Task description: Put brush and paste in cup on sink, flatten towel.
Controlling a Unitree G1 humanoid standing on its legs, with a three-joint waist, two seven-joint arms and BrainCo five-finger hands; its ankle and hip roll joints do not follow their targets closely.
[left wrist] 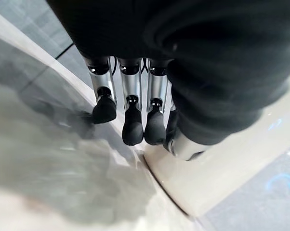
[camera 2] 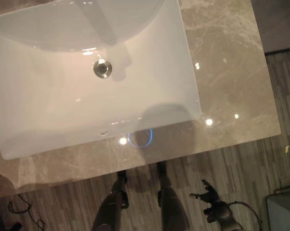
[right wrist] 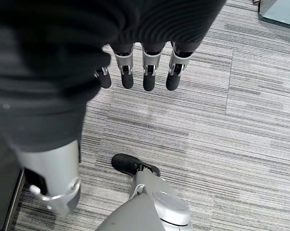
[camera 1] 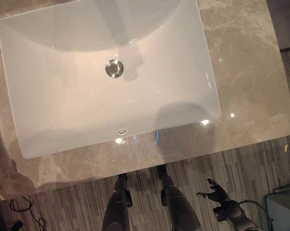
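A white rectangular sink (camera 1: 63, 106) with a metal drain (camera 1: 114, 68) is set in a glossy brown marble counter (camera 1: 246, 72). My right hand (camera 1: 216, 191) hangs low over the striped carpet, off the counter's front right corner. Its fingers (right wrist: 147, 72) are straight and hold nothing. In the left wrist view my left hand (left wrist: 133, 115) has curled, nearly closed fingers. They hover just above a glossy grey surface beside a pale curved rim (left wrist: 222, 163).
Grey striped carpet (camera 1: 77, 202) runs along the counter's front edge. A grey box (camera 1: 282, 209) stands on the floor at the lower right. A blue ring of light (camera 1: 146, 139) is reflected on the counter just in front of the sink.
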